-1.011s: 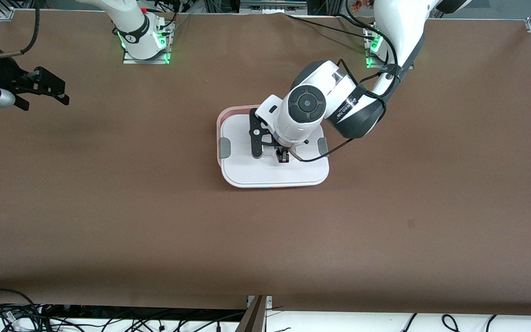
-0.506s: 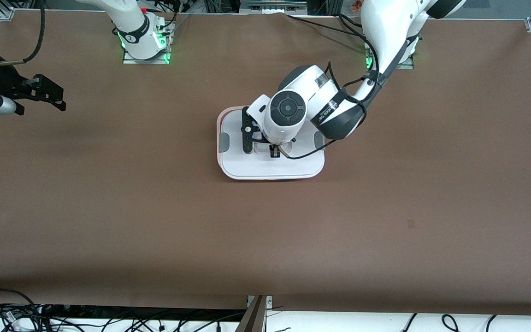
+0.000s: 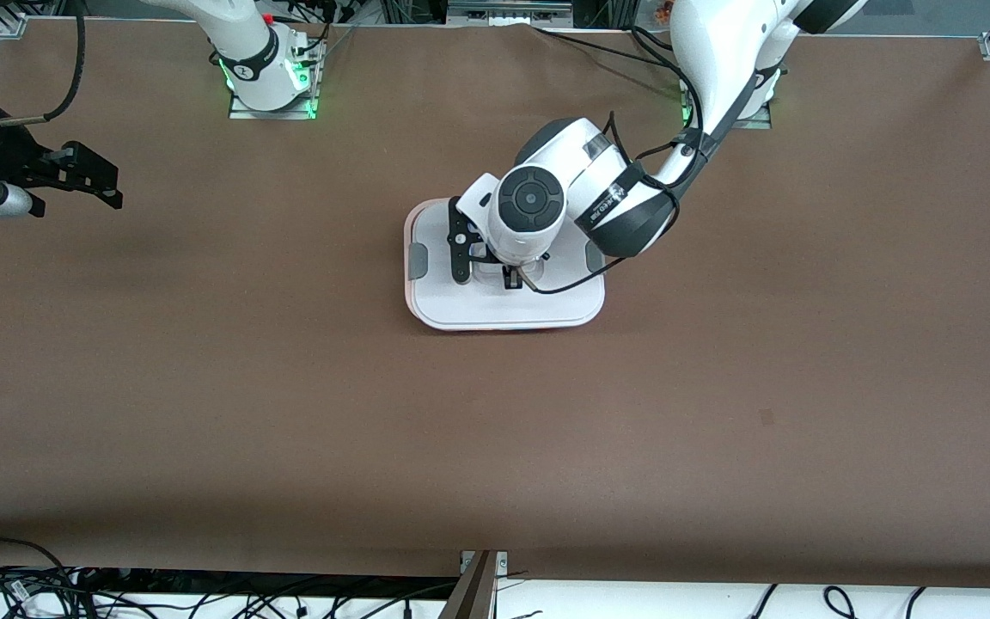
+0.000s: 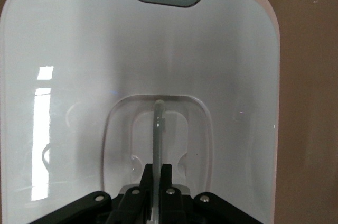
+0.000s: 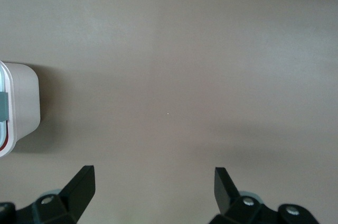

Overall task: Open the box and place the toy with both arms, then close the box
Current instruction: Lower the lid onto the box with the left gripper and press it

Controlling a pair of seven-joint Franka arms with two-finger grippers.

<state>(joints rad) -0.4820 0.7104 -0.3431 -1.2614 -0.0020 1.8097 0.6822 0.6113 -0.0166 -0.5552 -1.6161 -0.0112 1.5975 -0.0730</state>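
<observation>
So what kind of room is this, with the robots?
Probably a robot lab. Two white arms are bolted to a brown table; the left gripper pinches a box lid's handle, the right gripper waits open, and cables hang off the edge.

Left arm: reaches from its base down over the middle of the desk, wrist bent so the end effector points straight down.
Left end effector [image 3: 510,280]: low, its fingers [image 4: 165,179] drawn close together around a thin clear upright strip.
Right arm: waits at its own end of the desk, held up in the air.
Right end effector [image 5: 153,182]: fingers [image 5: 82,180] spread wide, holding nothing.
</observation>
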